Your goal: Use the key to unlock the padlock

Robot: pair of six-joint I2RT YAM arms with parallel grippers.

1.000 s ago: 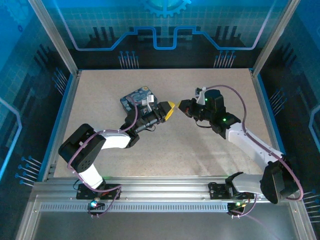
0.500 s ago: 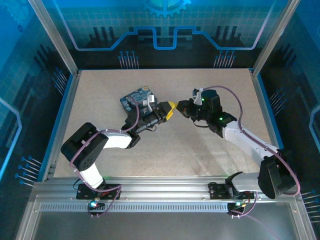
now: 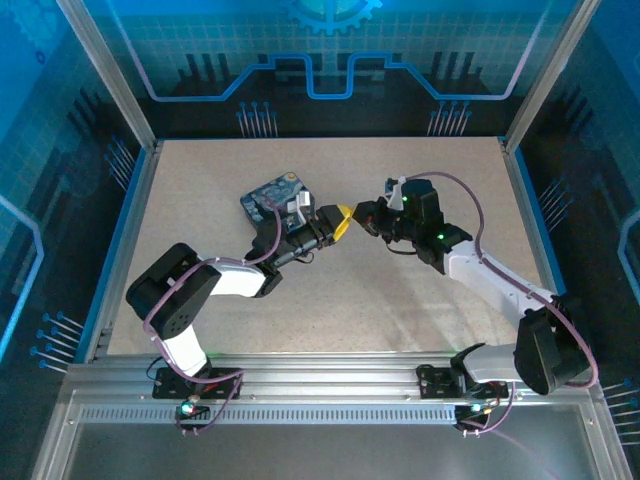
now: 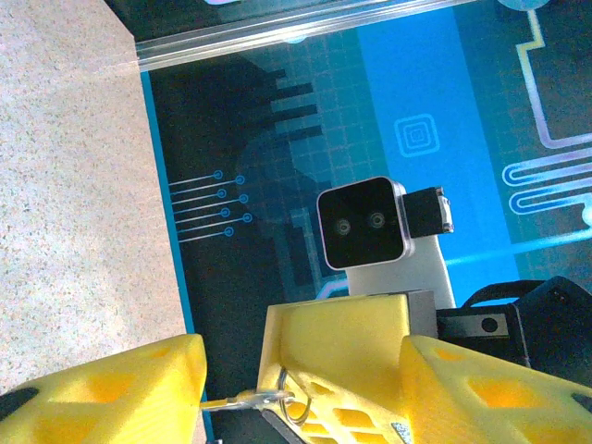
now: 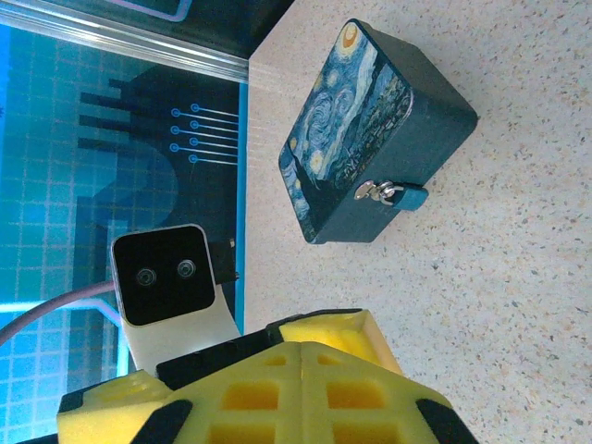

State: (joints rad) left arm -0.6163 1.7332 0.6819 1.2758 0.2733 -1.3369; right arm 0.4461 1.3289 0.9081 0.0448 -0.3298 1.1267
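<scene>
From above, the left hand [image 3: 343, 219] and the right hand [image 3: 366, 214] meet tip to tip over the middle of the counter [image 3: 400, 300]. The painted tin [image 3: 272, 196] sits just behind the left arm's wrist. The key and the lock are too small to make out from there.

The left wrist view gives the detail. The left hand's [image 4: 301, 393] yellow fingers [image 4: 111, 388] stand wide apart. The right hand's yellow tips [image 4: 342, 347] sit in the gap between them, under its pale wrist camera [image 4: 363, 224]. The key [image 4: 231, 401] is a thin pale sliver lying crosswise. One end reaches the left hand's left finger, and the other carries a wire ring [image 4: 285, 405] that rests against the lower corner of the right hand's tips. I cannot tell from this view which surface actually pinches it.

The right wrist view shows the right hand [image 5: 301, 398] with its two fingers pressed together along a single seam, and the left arm's camera [image 5: 171, 276] facing it. Beyond them the tin [image 5: 361, 120] rests flat on the counter [image 5: 518, 277] with its lid down, so its contents are hidden. The padlock [image 5: 375, 191] hangs at the clasp on the tin's front wall, beside a small teal tab [image 5: 408, 197], well apart from both hands. It is too small to tell whether its shackle is closed.
</scene>
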